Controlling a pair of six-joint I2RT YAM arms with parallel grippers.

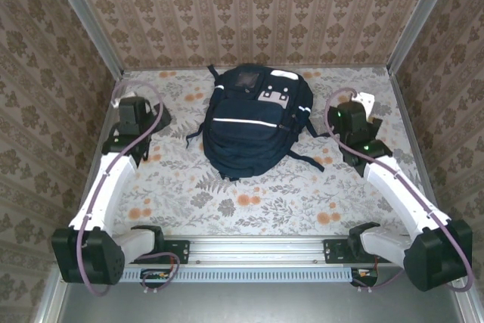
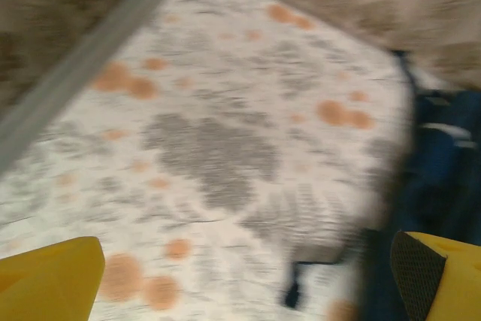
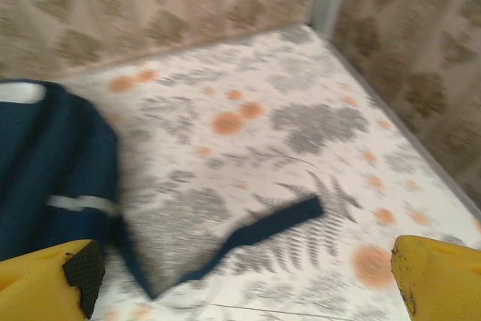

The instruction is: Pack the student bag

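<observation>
The student bag [image 1: 253, 119], a navy backpack with white stripes and grey patches near its top, lies closed at the middle back of the table. My left gripper [image 1: 138, 116] hangs to its left and my right gripper [image 1: 351, 120] to its right, both apart from it. In the left wrist view, the left gripper [image 2: 244, 291] is open over bare cloth, with the bag [image 2: 443, 163] at the right edge. The right gripper [image 3: 240, 283] is open too, its yellow fingers [image 3: 440, 280] wide apart above a loose dark strap [image 3: 278, 223]. The bag [image 3: 45, 163] lies to the left there.
A floral tablecloth [image 1: 249, 202] covers the table. Patterned walls [image 1: 249, 5] close in the back and both sides, with metal posts [image 1: 91, 20] in the corners. A rail [image 1: 257, 247] runs along the near edge between the arm bases.
</observation>
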